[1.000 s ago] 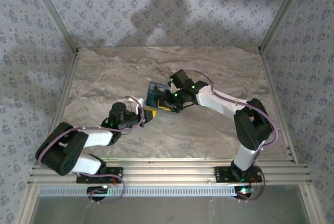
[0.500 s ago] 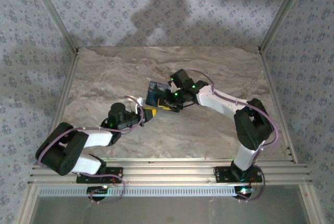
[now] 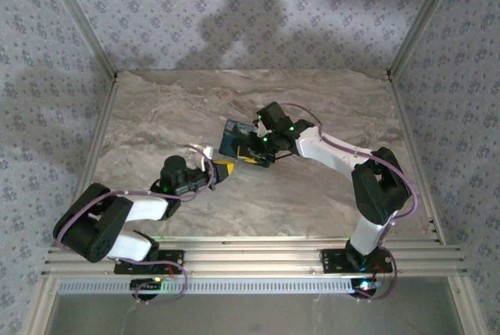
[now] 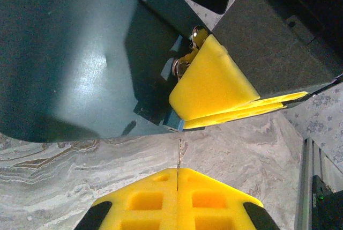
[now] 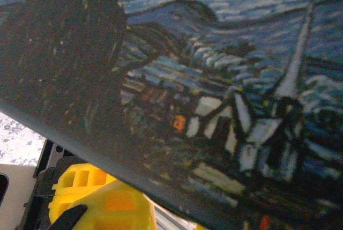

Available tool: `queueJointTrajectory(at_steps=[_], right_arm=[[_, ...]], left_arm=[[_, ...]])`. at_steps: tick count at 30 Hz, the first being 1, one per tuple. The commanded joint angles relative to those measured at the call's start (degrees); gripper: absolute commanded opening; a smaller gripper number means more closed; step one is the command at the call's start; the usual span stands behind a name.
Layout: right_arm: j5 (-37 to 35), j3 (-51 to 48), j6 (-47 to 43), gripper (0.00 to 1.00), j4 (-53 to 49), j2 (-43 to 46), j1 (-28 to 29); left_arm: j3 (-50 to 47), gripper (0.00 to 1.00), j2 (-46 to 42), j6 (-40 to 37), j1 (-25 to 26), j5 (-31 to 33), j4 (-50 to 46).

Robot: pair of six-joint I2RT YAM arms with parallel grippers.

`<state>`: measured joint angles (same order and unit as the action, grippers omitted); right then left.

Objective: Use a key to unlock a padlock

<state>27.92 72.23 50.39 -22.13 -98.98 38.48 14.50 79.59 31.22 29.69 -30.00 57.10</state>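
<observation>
Left gripper (image 3: 222, 169) stays still near the box (image 3: 232, 138), its pads clenched. Brass padlock (image 4: 194, 38) sits at the box's edge, against the right gripper (image 4: 181, 118), whose 2 fingers lie nearly together; they grip something there.
</observation>
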Motion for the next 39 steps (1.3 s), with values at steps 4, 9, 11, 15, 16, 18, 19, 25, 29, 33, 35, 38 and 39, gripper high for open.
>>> queueJointTrajectory(at_steps=[4, 9, 11, 15, 16, 18, 19, 25, 29, 33, 35, 38, 39], right_arm=[[1.9, 0.1, 0.71, 0.0, 1.76, 2.56, 0.07], [2.18, 0.44, 0.89, 0.0, 1.89, 2.65, 0.2], [2.22, 0.41, 0.97, 0.0, 1.85, 2.63, 0.21], [2.31, 0.37, 0.96, 0.0, 1.83, 2.55, 0.28], [2.31, 0.29, 0.99, 0.0, 1.94, 2.56, 0.37], [2.4, 0.27, 1.09, 0.0, 1.98, 2.43, 0.45], [2.4, 0.28, 1.11, 0.0, 1.97, 2.47, 0.51], [2.53, 0.28, 1.18, 0.0, 2.1, 2.46, 0.69], [2.88, 0.45, 1.47, 0.0, 2.47, 2.43, 0.8], [3.27, 0.63, 1.78, 0.0, 2.69, 2.55, 1.01], [3.37, 0.59, 1.83, 0.0, 2.7, 2.54, 1.15], [3.62, 0.61, 1.94, 0.0, 2.67, 2.56, 1.34], [3.63, 0.63, 1.94, 0.0, 2.65, 2.55, 1.31]], left_arm=[[0.74, 0.0, 1.09, 1.12, 0.18, -1.11, 3.98], [1.4, 0.0, 2.47, 1.21, 0.16, -1.11, 4.64], [1.41, 0.0, 3.15, 1.58, 0.18, -1.11, 5.77], [1.32, 0.0, 3.72, 2.26, 0.11, -1.12, 7.34], [1.25, 0.0, 3.74, 2.35, 0.19, -1.07, 7.53], [1.24, 0.0, 3.9, 2.52, 0.14, -1.18, 8.09], [1.32, 0.0, 3.9, 2.59, 0.16, -1.28, 8.34], [1.49, 0.0, 4.3, 3.04, 0.12, -1.2, 9.13], [1.84, 0.0, 5.11, 3.22, 0.11, -1.18, 9.78], [1.95, 0.0, 6.34, 3.61, 0.18, -1.03, 11.41], [1.93, 0.0, 7.01, 3.89, 0.12, -0.87, 12.38], [1.98, 0.0, 7.83, 4.41, 0.19, -0.68, 13.93], [1.8, 0.0, 8.01, 4.5, 0.13, -0.51, 14.4]])
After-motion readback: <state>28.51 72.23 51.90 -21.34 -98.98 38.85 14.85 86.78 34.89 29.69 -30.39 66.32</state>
